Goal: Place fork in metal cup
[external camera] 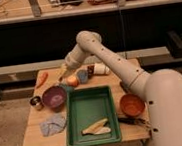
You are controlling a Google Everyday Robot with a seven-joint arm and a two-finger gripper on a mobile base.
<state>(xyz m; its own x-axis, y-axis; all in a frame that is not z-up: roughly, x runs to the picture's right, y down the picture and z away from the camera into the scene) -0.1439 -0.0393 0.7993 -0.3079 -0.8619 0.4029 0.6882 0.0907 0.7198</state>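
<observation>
Your gripper hangs over the far left part of the table, clenched, and a thin pale sliver slanting down from it looks like the fork. You cannot be sure of that. Its long axis runs near-left to far-right. From the gripper, the metal cup stands down to the near left, beyond the purple bowl. A carrot lies just left of the gripper. On the wooden top you also have a green tray, an orange pan and a grey cloth. Dark shelving stands behind.
</observation>
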